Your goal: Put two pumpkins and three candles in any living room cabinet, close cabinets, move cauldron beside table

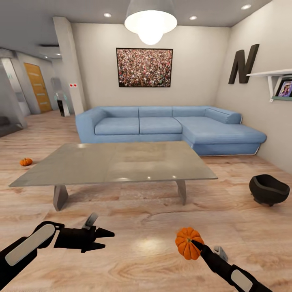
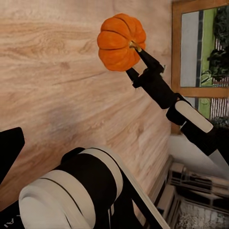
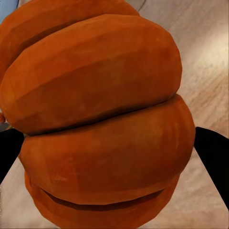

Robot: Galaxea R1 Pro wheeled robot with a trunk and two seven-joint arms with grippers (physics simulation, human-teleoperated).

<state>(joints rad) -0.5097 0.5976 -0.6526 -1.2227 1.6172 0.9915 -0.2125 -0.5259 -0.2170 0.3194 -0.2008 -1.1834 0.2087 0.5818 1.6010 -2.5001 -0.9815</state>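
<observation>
**One pumpkin in hand, cabinet out of sight**

The right gripper (image 1: 194, 243) is clamped on a pumpkin (image 1: 187, 242), held up over bare wood floor (image 1: 146, 251) in front of the table's (image 1: 117, 162) near edge. In the right wrist view the pumpkin (image 3: 102, 119) bulges between two dark fingers (image 3: 212, 152), and the left wrist view has one finger lying across the top by the stem. The left gripper (image 1: 99, 239) carries nothing, its jaws apart. A second pumpkin (image 1: 26, 162) sits on the floor off the table's left end. The cauldron (image 1: 269, 189) stands on the floor off the table's right end, apart from it.

The risk, as I judge it, lies in the grip: the fingers pinch a round, ribbed body near its top, so a sharp swing or a base turn could roll the pumpkin free. It would then drop to the floor and might roll under the table. No cabinet is in sight, so the carry may be long.
</observation>
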